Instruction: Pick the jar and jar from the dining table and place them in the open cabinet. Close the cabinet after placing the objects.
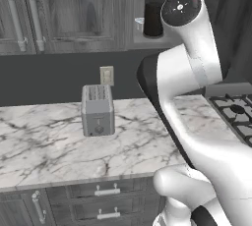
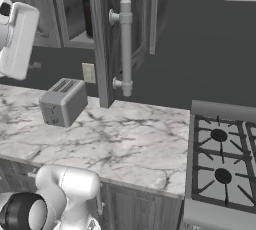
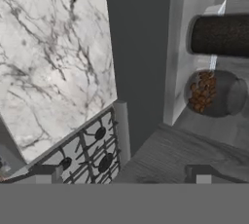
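Both jars already inside the open cabinet (image 3: 177,47): tall jar (image 3: 221,34) and squat jar (image 3: 211,92) side by side on its shelf. Risk now: striking the cabinet door (image 2: 102,39) edge or pushing it crooked while closing. Arm raised high beside the cabinet, gripper (image 3: 121,172) fully open, holding nothing.

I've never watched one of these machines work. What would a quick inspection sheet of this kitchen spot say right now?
Surface: white-grey veined marble counter, bearing a toaster.
Job's things: tall clear glass jar with dark contents and squat round glass jar with brown contents both sit inside the dark grey wood-grain wall cabinet; its door stands open.
Clutter: silver toaster.
Tool: tool open, holding nothing, facing the cabinet.
Cables: nothing seen.
Surroundings: black gas stove, beige wall outlet, grey drawers.
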Controlling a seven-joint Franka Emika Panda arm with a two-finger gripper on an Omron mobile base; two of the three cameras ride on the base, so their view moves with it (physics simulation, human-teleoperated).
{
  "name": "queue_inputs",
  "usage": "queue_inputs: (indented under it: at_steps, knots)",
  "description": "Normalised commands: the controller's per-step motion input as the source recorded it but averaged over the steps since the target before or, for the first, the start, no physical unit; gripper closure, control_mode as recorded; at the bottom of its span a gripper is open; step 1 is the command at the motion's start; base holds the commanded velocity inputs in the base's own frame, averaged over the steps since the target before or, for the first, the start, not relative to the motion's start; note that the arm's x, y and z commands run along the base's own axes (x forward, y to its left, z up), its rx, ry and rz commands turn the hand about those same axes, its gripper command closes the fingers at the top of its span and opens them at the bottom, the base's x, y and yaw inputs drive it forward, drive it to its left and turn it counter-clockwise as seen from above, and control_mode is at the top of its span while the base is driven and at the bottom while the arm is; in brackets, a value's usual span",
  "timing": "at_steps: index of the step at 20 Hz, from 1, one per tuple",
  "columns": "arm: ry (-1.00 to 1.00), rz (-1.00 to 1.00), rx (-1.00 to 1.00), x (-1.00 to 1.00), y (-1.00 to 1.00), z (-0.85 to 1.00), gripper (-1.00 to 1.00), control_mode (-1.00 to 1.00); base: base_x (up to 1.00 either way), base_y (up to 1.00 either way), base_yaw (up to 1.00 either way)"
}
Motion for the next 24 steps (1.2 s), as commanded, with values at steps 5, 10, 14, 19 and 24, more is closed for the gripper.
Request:
queue_inputs:
  at_steps: [5,10,14,19,24]
  knots:
    - [0.00,-0.11,0.15,-0.80,-0.21,0.00,-1.00,-1.00,0.00,0.00,0.00]
    - [0.00,-0.15,0.15,-0.81,-0.30,0.00,-1.00,-1.00,0.00,0.00,0.00]
    - [0.00,-0.15,0.13,-0.80,-0.38,-0.02,-1.00,-1.00,0.00,0.00,0.00]
    - [-0.01,-0.13,0.08,-0.55,-0.55,-0.06,-1.00,-1.00,0.00,0.00,0.00]
    - [-0.07,-0.07,0.07,-0.39,-0.64,-0.07,-1.00,-1.00,0.00,0.00,0.00]
